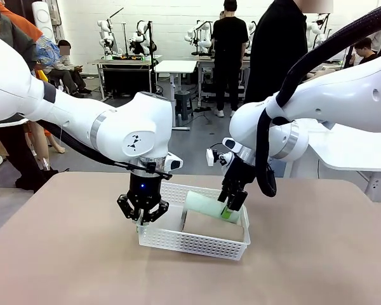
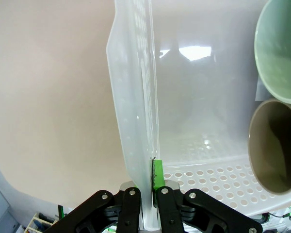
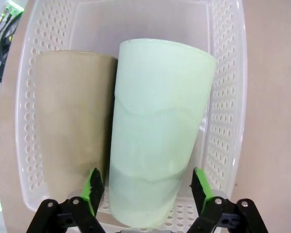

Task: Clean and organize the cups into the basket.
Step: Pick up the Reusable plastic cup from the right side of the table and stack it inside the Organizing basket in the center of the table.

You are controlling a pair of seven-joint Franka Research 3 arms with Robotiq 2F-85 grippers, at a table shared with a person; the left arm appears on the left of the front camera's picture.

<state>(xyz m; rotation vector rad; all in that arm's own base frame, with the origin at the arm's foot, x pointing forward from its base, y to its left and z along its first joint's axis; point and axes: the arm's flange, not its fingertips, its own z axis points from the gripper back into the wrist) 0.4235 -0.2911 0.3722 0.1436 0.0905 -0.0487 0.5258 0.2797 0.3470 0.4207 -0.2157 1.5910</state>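
The right gripper [image 3: 146,188] is hanging closest to its wrist camera. Its 2 green pads [image 3: 93,187] are standing wide, 1 on each side of the narrow base end of the mint-green cup [image 3: 160,121]. A thin gap is showing at each pad, so the fingers are gripping nothing.

That cup is lying on its side inside the basket [image 3: 225,97], with its mouth pointing away from the right gripper. It is resting against the 1 tan-brown cup [image 3: 70,116] lying on its side next to it, and both are pointing the same way. In the left wrist view the 2 open mouths are showing side by side over the basket's glossy floor.

The basket is white plastic with rows of small holes in its walls, and it is holding these 2 cups. The left gripper [image 2: 148,194] is clamping tight on the end wall that the mouths are facing, 1 finger inside the wall and 1 outside.

The basket is sitting near the middle of the beige table [image 1: 63,254]. A person [image 1: 273,57] in dark clothes is standing at the far side.
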